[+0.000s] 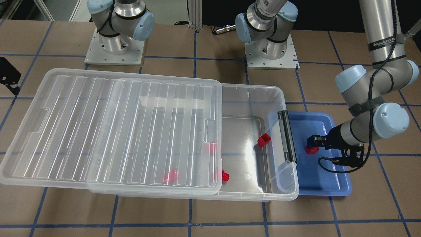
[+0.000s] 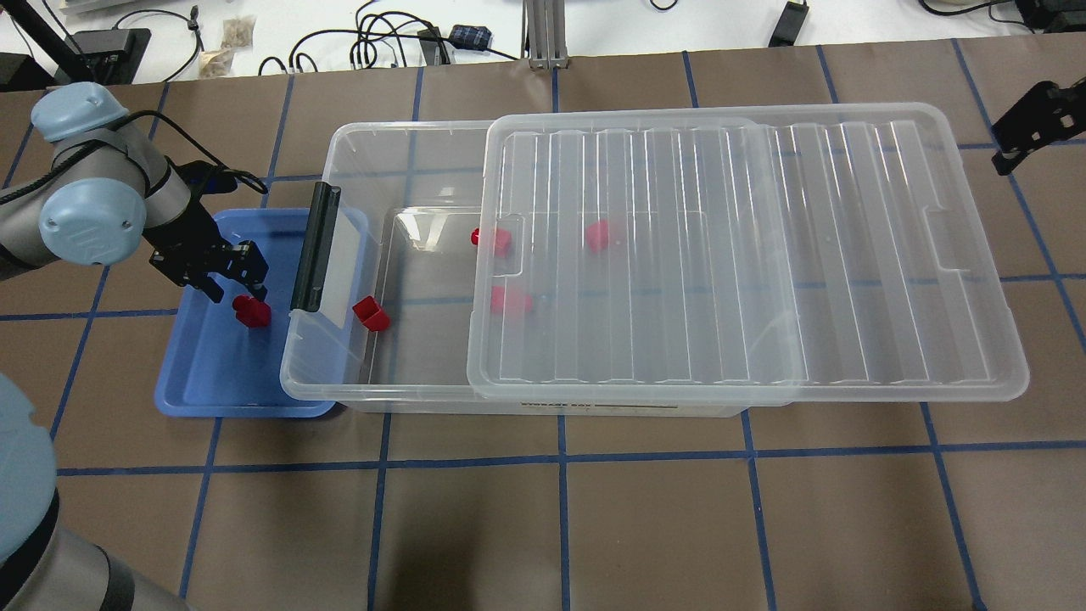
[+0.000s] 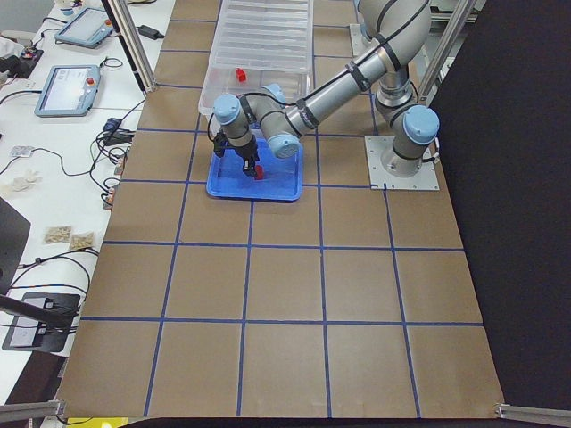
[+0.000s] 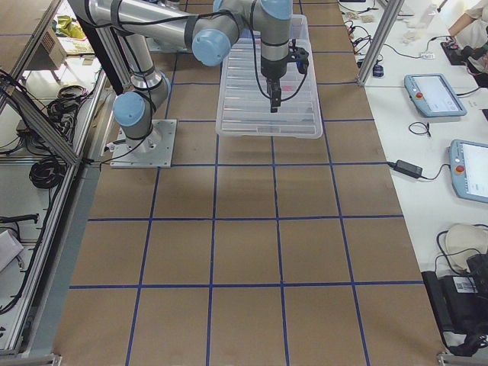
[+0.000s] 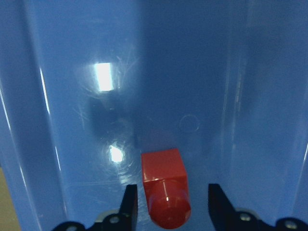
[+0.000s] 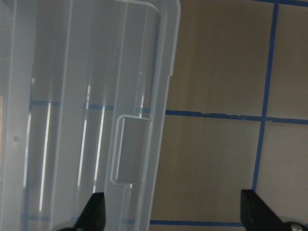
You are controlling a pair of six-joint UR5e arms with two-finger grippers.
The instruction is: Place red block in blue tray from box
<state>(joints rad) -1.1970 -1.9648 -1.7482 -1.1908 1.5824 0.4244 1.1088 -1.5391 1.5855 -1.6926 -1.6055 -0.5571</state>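
A red block [image 5: 163, 185] with a round stud lies on the floor of the blue tray [image 2: 195, 373]; it also shows in the front view [image 1: 311, 150] and the overhead view [image 2: 252, 311]. My left gripper [image 5: 172, 197] is low in the tray and open, a finger on each side of the block with a gap to each. The clear box [image 2: 399, 386] stands beside the tray, its ribbed lid [image 2: 764, 255] slid toward my right, its black latch [image 2: 316, 248] at the tray end. My right gripper [image 6: 173, 209] is open and empty above the lid's far edge.
In the box lie a red hollow angular piece [image 2: 371, 314] near the latch end, a studded red piece [image 2: 492, 240] at the lid's edge, and two more red pieces [image 2: 598, 235] under the lid. The box's end overlaps the tray's rim.
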